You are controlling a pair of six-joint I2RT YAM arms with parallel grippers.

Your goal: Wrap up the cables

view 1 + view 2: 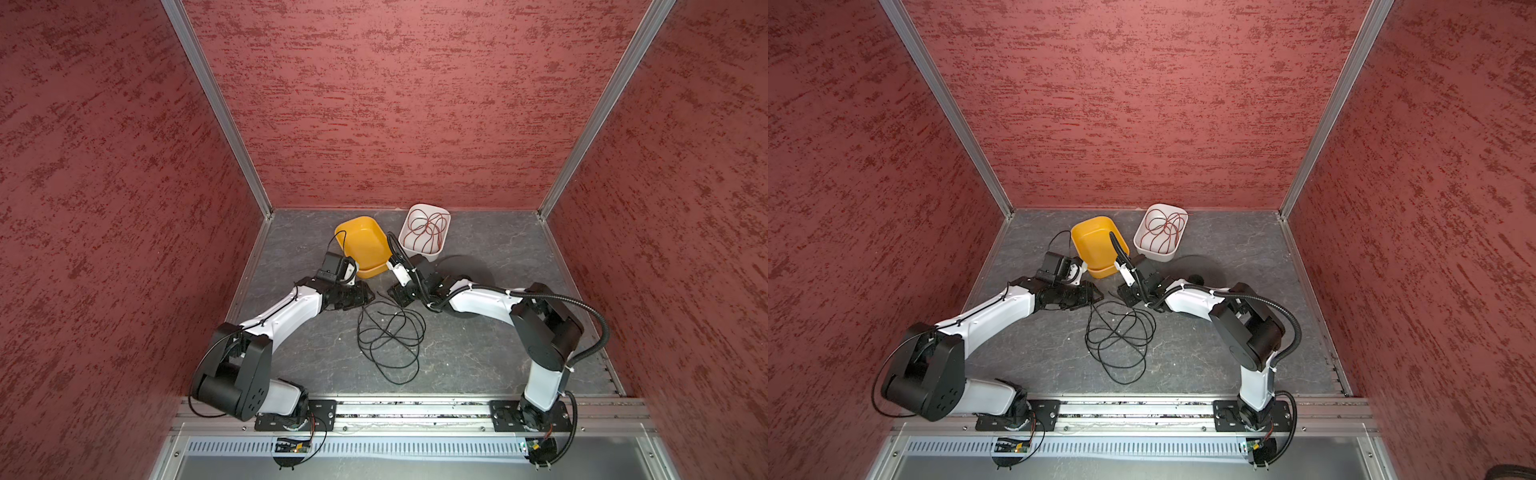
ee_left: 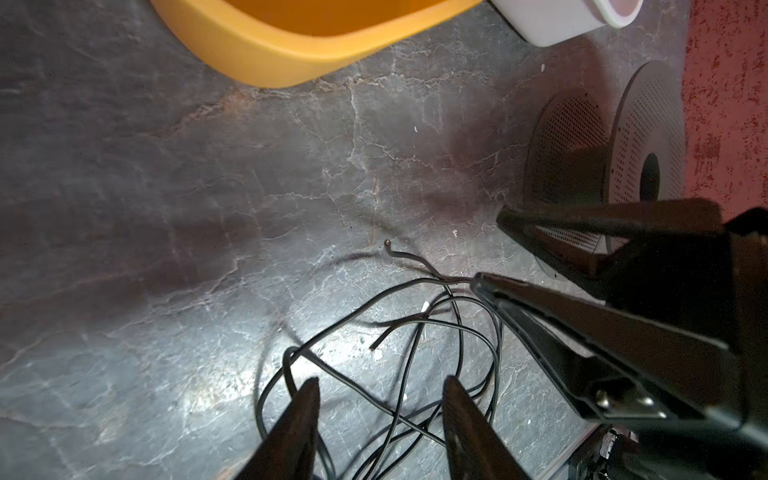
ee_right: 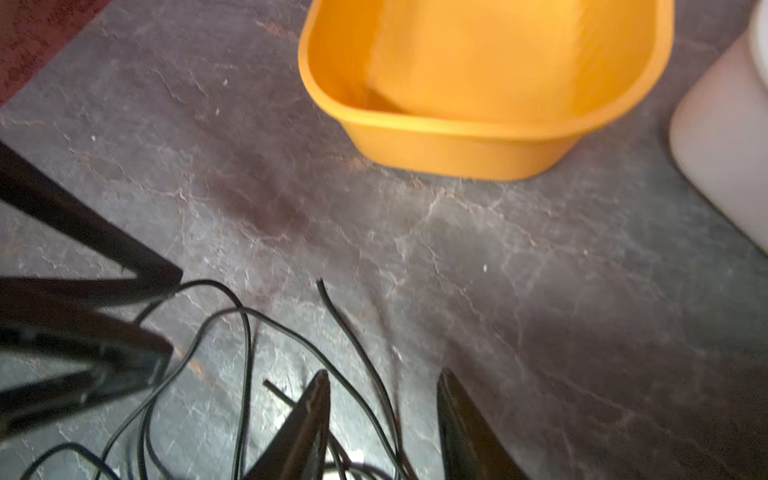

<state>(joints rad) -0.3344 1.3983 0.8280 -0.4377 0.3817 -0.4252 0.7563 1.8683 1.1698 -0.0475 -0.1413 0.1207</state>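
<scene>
Left hand (image 2: 380, 382) and right hand (image 3: 382, 378) hover spread over the cable (image 1: 390, 337).
It lies loosely tangled on the table (image 1: 478, 353), close to the yellow tray (image 1: 361, 243). Closing now could pinch several strands at once and drag the tangle tighter, or miss the free ends.

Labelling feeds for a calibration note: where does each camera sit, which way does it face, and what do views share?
Both top views: high above the front, looking down at the table; both arms show.
Left wrist: behind the left gripper, facing the black cable, yellow tray and right gripper; own open jaws show.
Right wrist: behind the right gripper, facing the same cable and tray; own open jaws show.
Shared: all show cable and yellow tray.
</scene>
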